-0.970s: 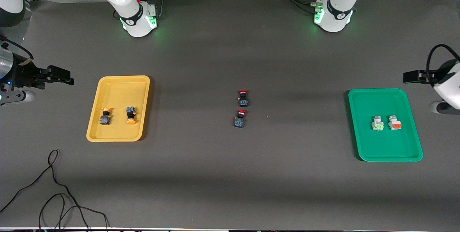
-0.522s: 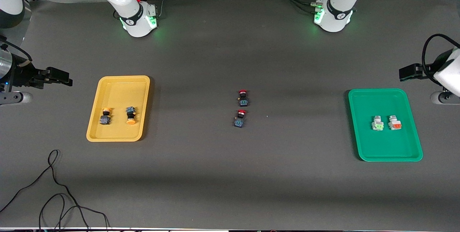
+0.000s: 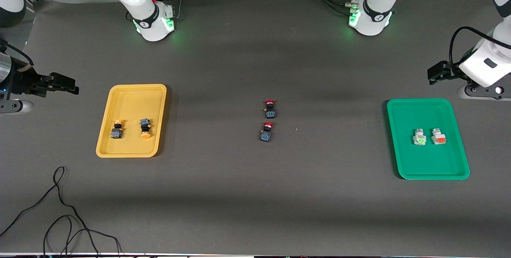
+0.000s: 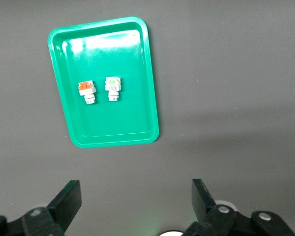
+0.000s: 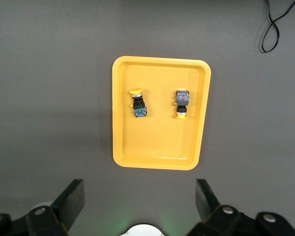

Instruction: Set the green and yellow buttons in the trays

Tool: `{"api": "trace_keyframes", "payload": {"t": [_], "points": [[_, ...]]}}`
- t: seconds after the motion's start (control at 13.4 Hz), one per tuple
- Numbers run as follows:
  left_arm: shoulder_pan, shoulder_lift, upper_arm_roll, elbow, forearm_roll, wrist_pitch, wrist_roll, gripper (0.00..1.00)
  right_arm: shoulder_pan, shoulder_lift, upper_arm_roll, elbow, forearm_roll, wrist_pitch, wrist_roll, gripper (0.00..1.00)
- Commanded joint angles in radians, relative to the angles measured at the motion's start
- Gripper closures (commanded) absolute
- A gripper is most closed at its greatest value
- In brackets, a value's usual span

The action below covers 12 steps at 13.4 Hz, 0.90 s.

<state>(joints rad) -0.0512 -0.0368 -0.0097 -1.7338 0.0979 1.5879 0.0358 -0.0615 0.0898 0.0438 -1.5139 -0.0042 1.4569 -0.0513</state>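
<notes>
On the bench point(image 3: 255, 194), my yellow tray point(image 3: 104, 138) holds both yellow-capped buttons point(image 3: 117, 128), my green tray point(image 3: 403, 162) the two square-faced buttons point(image 3: 418, 137). My right gripper point(image 3: 74, 87) and left gripper point(image 3: 432, 75) hang spread and empty near their trays' outer ends. Nothing seems left to sort; the red-capped switches point(image 3: 268, 120) lie midway between my arms.

Two red-capped switches point(image 3: 268, 120) are sitting mid-counter point(image 3: 255, 194), one nearer the front camera. A black cable point(image 3: 60, 214) is lying looped at the near edge.
</notes>
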Motion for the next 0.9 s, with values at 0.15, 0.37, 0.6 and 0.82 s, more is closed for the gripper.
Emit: {"api": "trace_keyframes", "payload": {"t": [0.15, 0.37, 0.6, 0.82], "points": [[-0.004, -0.014, 0.002, -0.029, -0.006, 0.018, 0.006, 0.0, 0.019, -0.01, -0.013, -0.008, -0.019, 0.0, 0.022, 0.0], [-0.002, -0.012, 0.002, -0.029, -0.007, 0.018, 0.006, 0.0, 0.008, -0.002, -0.019, -0.009, -0.005, 0.007, 0.027, 0.0], [-0.002, -0.012, 0.008, -0.029, -0.006, 0.011, 0.006, 0.0, 0.008, -0.001, -0.022, -0.006, -0.002, 0.01, 0.079, 0.0], [-0.002, -0.011, 0.008, -0.029, -0.006, 0.01, 0.006, 0.0, 0.009, 0.001, -0.024, -0.003, -0.002, 0.011, 0.1, 0.0]]}}
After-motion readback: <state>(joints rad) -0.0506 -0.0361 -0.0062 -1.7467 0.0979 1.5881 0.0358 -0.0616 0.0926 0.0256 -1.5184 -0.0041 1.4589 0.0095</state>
